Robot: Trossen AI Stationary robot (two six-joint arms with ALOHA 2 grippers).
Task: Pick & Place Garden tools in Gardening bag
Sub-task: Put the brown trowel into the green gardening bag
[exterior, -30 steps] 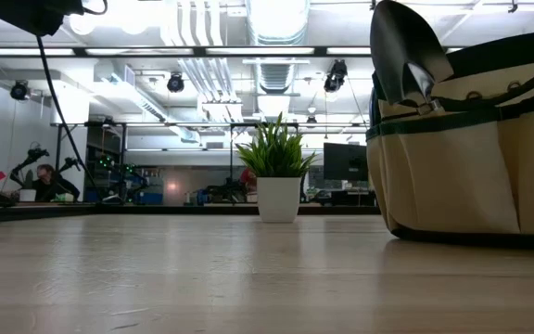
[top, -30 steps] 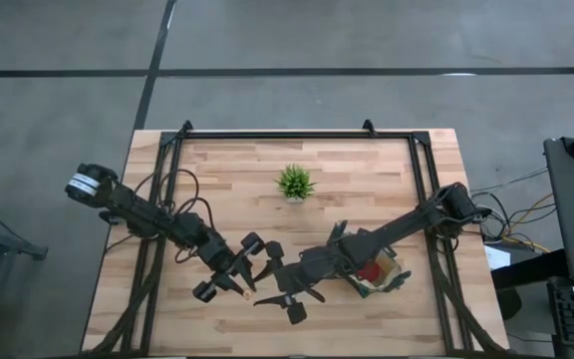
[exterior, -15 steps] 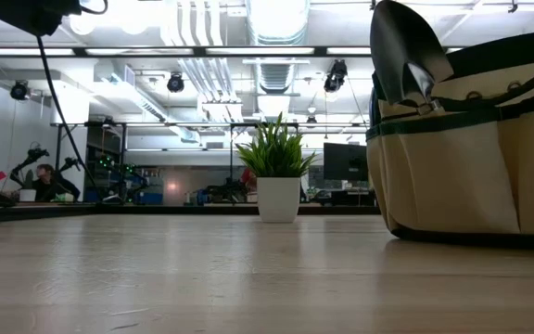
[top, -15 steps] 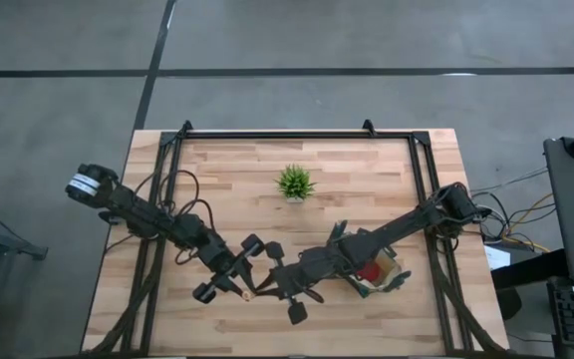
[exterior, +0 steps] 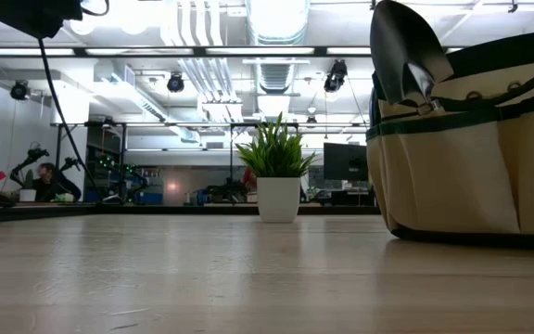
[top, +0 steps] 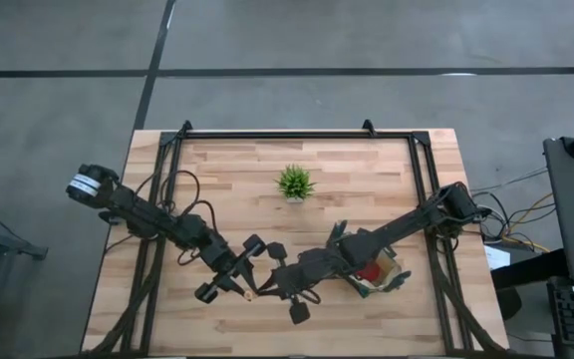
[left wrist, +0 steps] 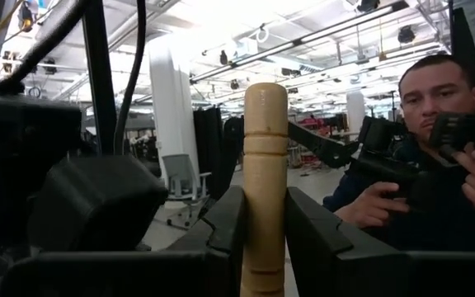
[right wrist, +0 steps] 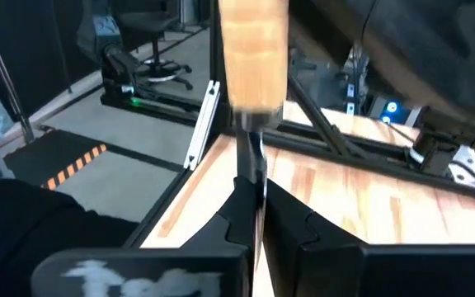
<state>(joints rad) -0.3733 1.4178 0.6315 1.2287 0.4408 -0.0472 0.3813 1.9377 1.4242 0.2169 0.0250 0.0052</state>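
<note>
trowel point(left wrist: 265, 177): held off the desk point(top: 367, 160), lower centre of the high view, between both hands.
left hand point(left wrist: 262, 227): fingers closed on the wooden handle, handle upright between them.
right hand point(right wrist: 256, 216): pinched on the thin metal neck just below the handle.
handling: stiff, light; smooth wood may slip, metal end heavier. Judgement: grip mid-handle, not the neck.
bag point(top: 379, 271): lower right of the high view, another trowel already sticking out.
</note>
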